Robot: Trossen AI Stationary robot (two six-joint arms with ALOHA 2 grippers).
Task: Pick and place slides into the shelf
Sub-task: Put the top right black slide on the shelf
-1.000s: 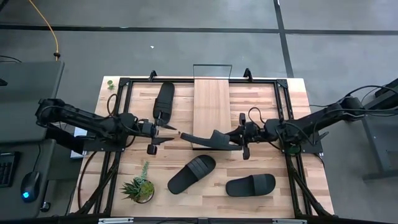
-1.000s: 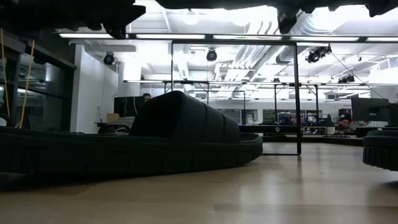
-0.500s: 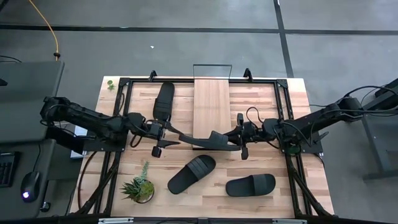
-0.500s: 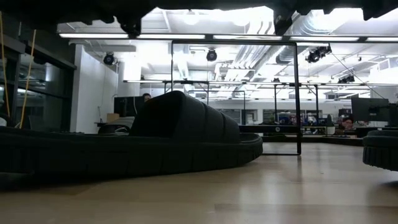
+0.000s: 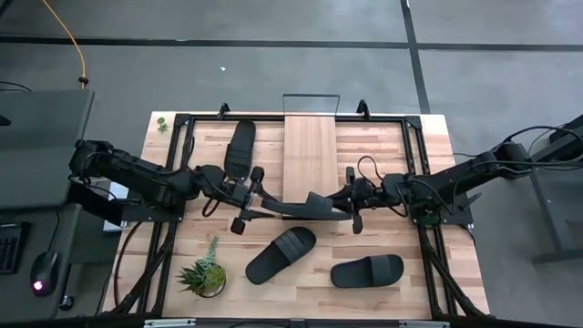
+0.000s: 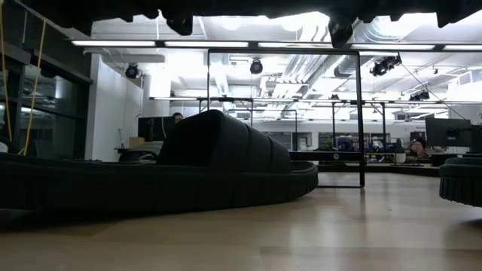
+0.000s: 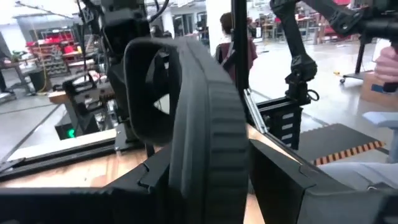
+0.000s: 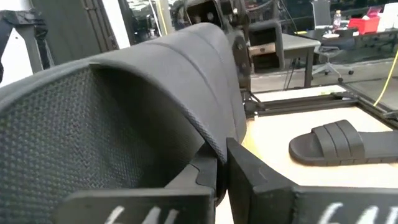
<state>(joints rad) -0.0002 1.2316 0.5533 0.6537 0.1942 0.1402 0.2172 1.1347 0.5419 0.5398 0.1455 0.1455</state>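
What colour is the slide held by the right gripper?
All black slide; high view shows it best.

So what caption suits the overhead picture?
The right gripper holds one slide, the left still open around its other end, below the shelf.

No legible text, label, brand, number or sign appears in any view; markings in the background room are too small to read.

Slides [image 5: 301, 206]: solid black; strap outer face ribbed, strap inner face fine mesh-textured. Shelf [image 5: 311, 153]: light wood board, thin black wire frame. Tabletop [image 5: 437, 164]: butcher-block pattern, light wood strips. Potted plant [image 5: 202, 271], at 7 o'clock: green.
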